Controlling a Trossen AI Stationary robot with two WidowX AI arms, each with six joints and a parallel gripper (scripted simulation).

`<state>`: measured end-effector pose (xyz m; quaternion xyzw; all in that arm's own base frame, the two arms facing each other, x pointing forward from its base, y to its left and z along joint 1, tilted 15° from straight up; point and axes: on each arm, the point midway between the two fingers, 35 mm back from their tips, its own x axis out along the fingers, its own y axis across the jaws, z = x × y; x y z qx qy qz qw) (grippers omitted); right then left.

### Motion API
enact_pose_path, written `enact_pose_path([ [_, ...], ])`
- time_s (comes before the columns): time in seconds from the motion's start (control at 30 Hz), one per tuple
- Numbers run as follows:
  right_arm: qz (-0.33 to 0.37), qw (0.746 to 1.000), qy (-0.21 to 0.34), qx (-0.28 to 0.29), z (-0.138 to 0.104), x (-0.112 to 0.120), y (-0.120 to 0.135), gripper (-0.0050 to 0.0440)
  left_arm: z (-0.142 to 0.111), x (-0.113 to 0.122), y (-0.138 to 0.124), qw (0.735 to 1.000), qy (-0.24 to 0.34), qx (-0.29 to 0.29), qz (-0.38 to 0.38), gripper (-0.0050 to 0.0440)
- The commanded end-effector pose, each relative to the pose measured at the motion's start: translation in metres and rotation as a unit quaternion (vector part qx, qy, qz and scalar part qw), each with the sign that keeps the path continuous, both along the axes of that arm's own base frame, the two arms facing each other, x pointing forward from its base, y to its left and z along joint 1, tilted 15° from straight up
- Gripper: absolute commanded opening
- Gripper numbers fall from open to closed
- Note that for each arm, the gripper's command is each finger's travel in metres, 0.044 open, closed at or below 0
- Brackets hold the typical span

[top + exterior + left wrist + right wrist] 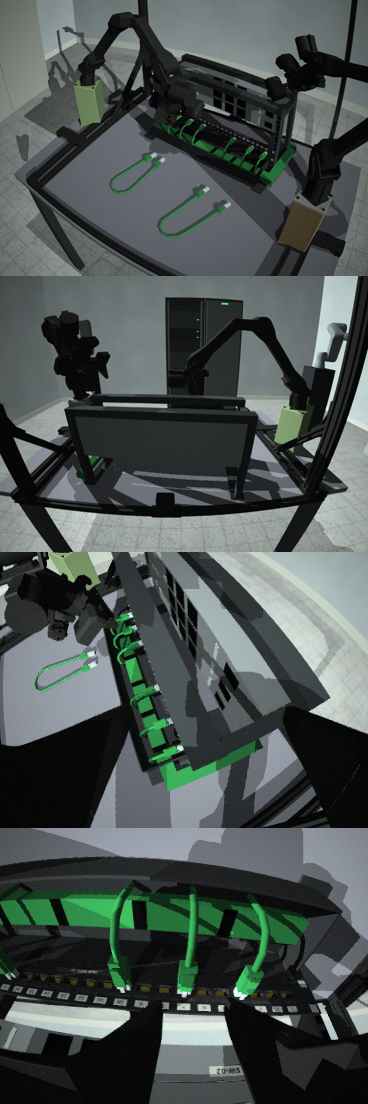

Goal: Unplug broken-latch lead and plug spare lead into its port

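The patch panel point(218, 131) point(75, 998) sits low in the dark rack point(234, 80) point(160, 436). Green leads run up to it from a green tray point(279, 166) point(90, 910). My right gripper point(175, 116) point(193, 1006) is at the panel's left group, part open and empty. In the right wrist view three plugs show whole, and a fourth is cut off at the left edge. The middle plug point(187, 976) lies just beyond my fingertips, with one plug point(120, 973) and another plug point(248, 980) to either side. All three have their tips at the ports. My left gripper point(277, 74) point(208, 713) is wide open and empty, high above the rack's other end. Three more leads point(249, 149) are plugged in there.
Two spare green leads lie on the table in front of the rack, one spare point(130, 178) point(60, 672) nearer the green pedestal point(89, 100) and the other spare point(184, 219) nearer the tan pedestal point(301, 225). A tall server cabinet point(205, 347) stands behind the table.
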<state>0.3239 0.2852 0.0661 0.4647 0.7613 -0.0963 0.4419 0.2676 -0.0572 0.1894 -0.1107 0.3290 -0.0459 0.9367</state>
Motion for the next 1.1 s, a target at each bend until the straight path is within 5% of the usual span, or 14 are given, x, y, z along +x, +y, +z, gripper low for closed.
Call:
enact_pose_path([
  [0.0,0.002,1.000,-0.003,0.004,0.006,0.001,0.000,0.0176,0.000,0.000,0.000,1.000,0.000,0.000,0.000,0.0440],
  [0.13,0.002,1.000,-0.003,0.004,0.006,0.001,0.000,0.0176,0.000,0.000,0.000,1.000,0.000,0.000,0.000,0.0440],
  [0.17,0.001,1.000,-0.001,0.001,-0.007,0.030,-0.051,0.0176,0.000,0.000,0.000,1.000,0.000,0.000,0.000,0.0440],
  [0.7,0.001,1.000,-0.001,0.001,-0.007,0.030,-0.051,0.0176,0.000,0.000,0.000,1.000,0.000,0.000,0.000,0.0440],
  [0.73,0.000,1.000,0.000,-0.001,-0.012,0.045,-0.077,0.0176,0.000,0.000,0.000,1.000,0.000,0.000,0.000,0.0440],
  [1.07,0.000,1.000,0.000,-0.001,-0.012,0.045,-0.077,0.0176,0.000,0.000,0.000,1.000,0.000,0.000,0.000,0.0440],
])
